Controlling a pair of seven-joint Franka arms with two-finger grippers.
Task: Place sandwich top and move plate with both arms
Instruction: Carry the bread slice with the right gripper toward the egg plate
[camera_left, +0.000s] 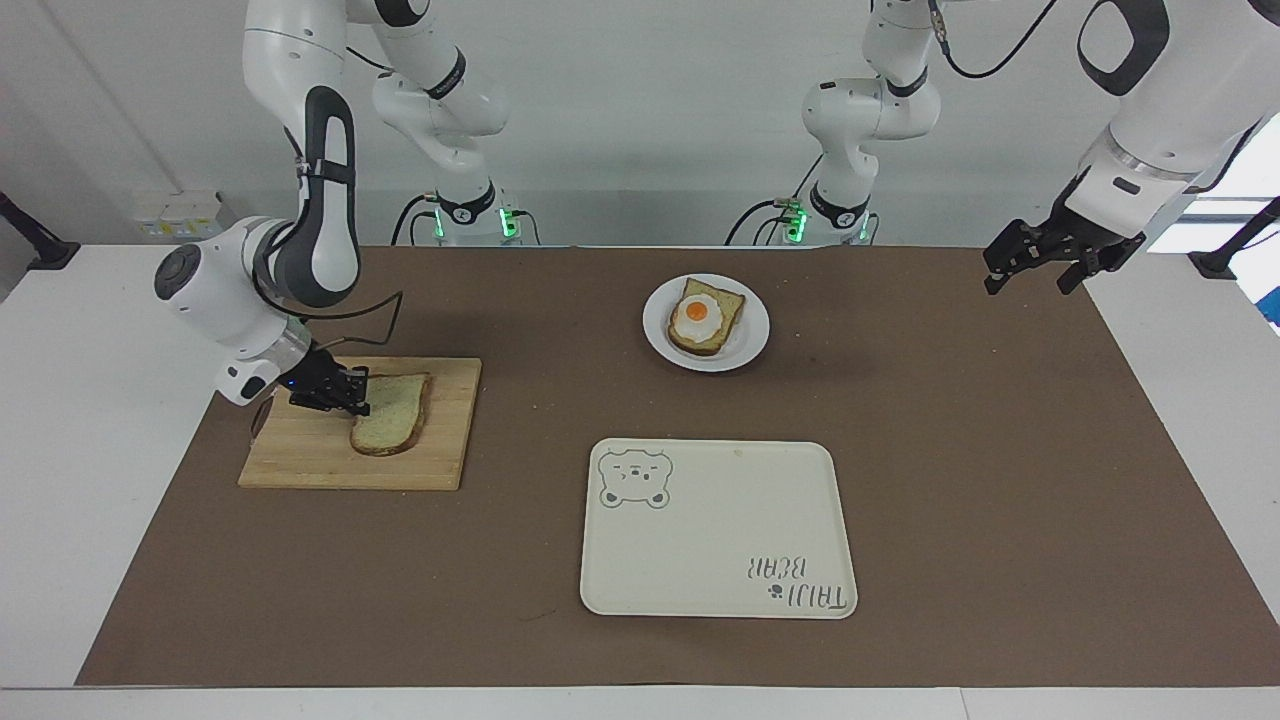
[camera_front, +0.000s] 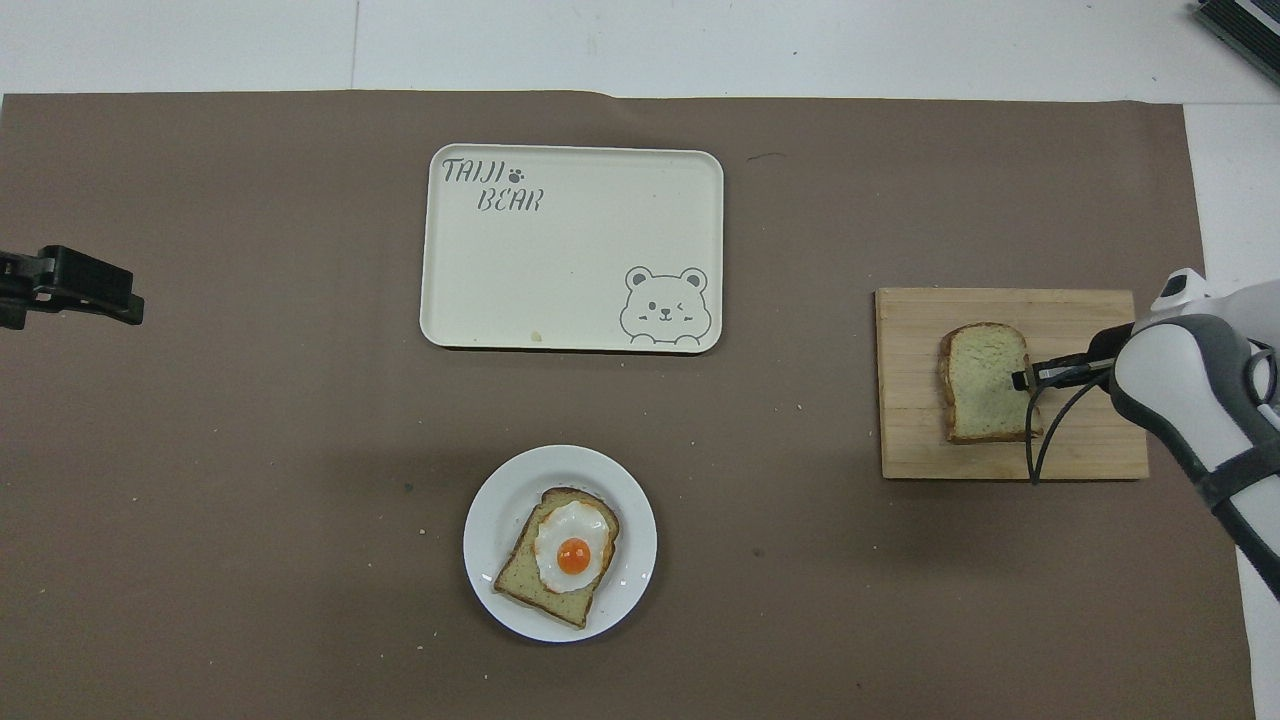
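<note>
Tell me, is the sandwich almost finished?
Not yet. Nothing looks finished. The right tool is shut on the edge of the plain bread slice, which lies on the wooden board. The egg-topped slice sits uncovered on the white plate. Left: putting the slice on the egg, then moving the plate. The left tool waits, open.
</note>
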